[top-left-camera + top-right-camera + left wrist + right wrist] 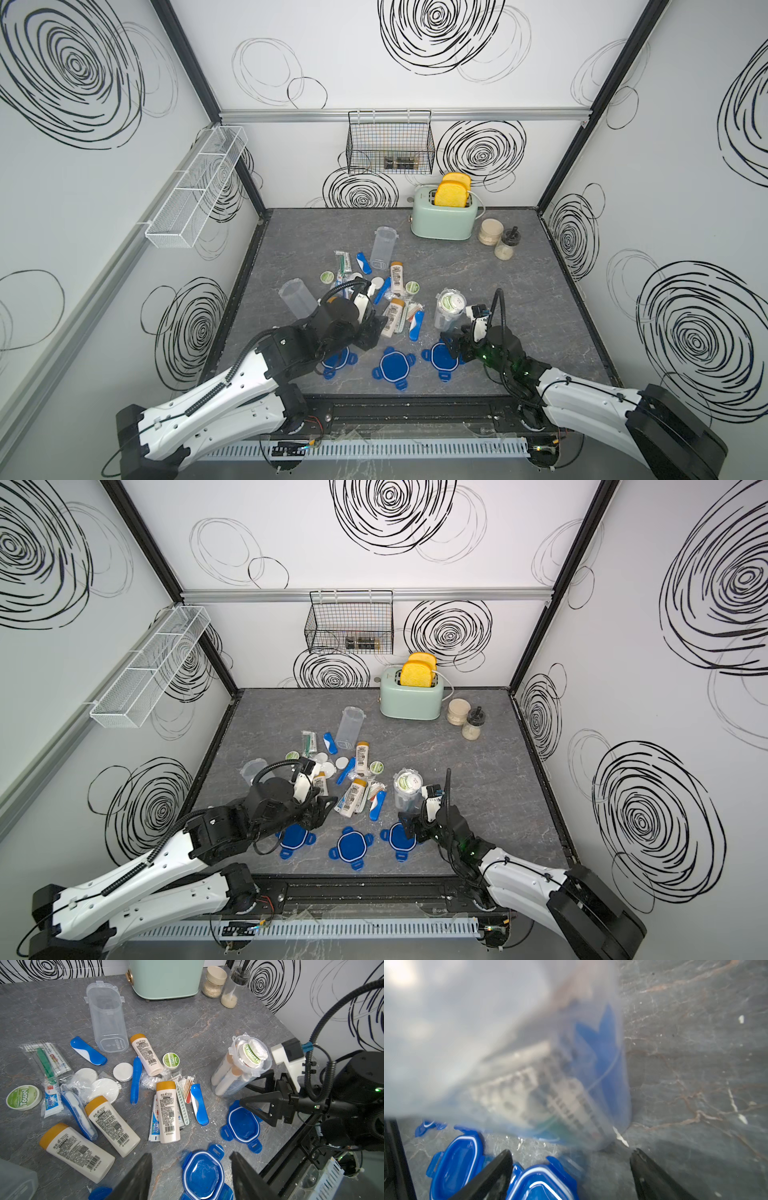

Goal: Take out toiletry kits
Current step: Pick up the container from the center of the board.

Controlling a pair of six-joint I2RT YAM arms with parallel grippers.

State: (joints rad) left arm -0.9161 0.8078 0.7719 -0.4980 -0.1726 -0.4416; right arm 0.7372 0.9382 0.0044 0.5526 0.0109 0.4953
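The last kit (250, 1054) is not yet out: its jar (442, 320) must be clasped by the right gripper (571, 1154), spread beside it; left gripper (190, 1157) likewise spread

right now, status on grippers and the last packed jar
Left gripper open, empty. Right gripper open, just short of clear plastic jar, toiletry kit inside. Blue four-tab lid lies beside it.

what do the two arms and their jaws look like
The left arm and right arm have white shell links with black joints. Ribbed black cable hoses loop over each wrist beside a white camera block. The jaws are black and triangular. A green light glows on the right wrist.
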